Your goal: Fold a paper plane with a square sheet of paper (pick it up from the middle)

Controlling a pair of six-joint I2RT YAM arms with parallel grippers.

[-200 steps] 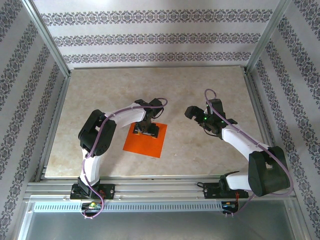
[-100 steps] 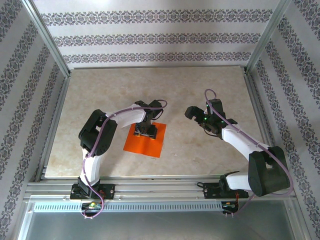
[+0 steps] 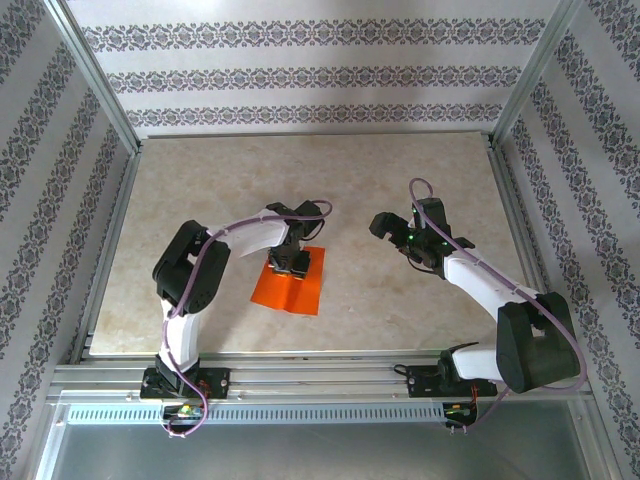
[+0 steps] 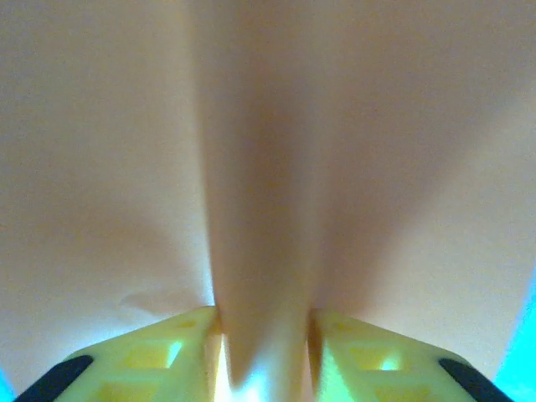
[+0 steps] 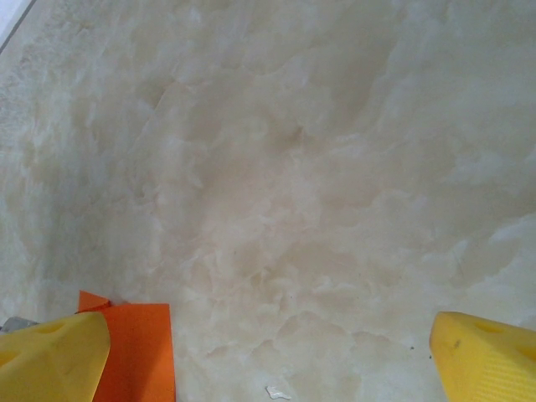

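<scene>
My left claw (image 4: 264, 327) was clamped narrow on the thin orange-red square sheet of paper (image 4: 100, 167). In the left wrist view its yellow fingers (image 4: 167, 343) stood close on either side of a raised ridge of that paper, and the sheet spread out flat to both sides beyond the pinch. From the top view the left claw (image 3: 290, 262) sat over the far-middle part of the sheet (image 3: 288, 292), which lay near the centre of the pale marble-patterned table (image 3: 400, 180), a little toward my left arm. The sheet's near edge looked to be down on the table, and whether the far edge had lifted I could not tell. My right claw (image 3: 392, 228) hung well apart to the right of the sheet with its jaws spread wide and nothing between them. In the right wrist view the right claw (image 5: 268, 356) looked down on bare table (image 5: 293, 167), with a corner of the sheet (image 5: 138, 352) just beside its left finger. Progress, as I judged it: very early. Only the pinch at the middle was made. I saw no sharp crease, no diagonal fold and no pointed nose anywhere on the paper. Lifting the sheet, every fold and the finished plane were all left to do.
</scene>
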